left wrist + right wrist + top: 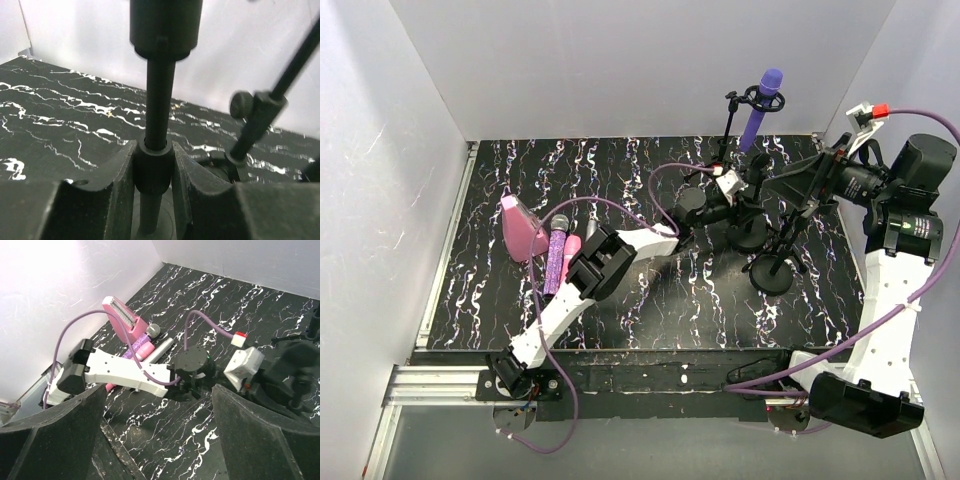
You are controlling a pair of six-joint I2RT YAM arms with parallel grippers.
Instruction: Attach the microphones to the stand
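Observation:
A plain purple microphone (760,105) sits in the clip of a tall black stand (730,125) at the back. My left gripper (735,212) is shut on the pole of a black stand (153,167), its jaws pressed on the pole's collar. The glittery microphone (556,255), the pink one (570,248) and the silver-grey one (592,235) lie side by side at the left, partly hidden under my left arm. The right wrist view shows the silver-grey one (162,350) and the glittery one's mesh head (153,330). My right gripper (157,440) is open, empty and raised above the stands.
A pink wedge-shaped object (522,230) lies left of the loose microphones. Several black stands with round bases (770,275) crowd the middle right. A second stand's knob and slanted rod (245,105) are close on the right of my left gripper. White walls surround the mat.

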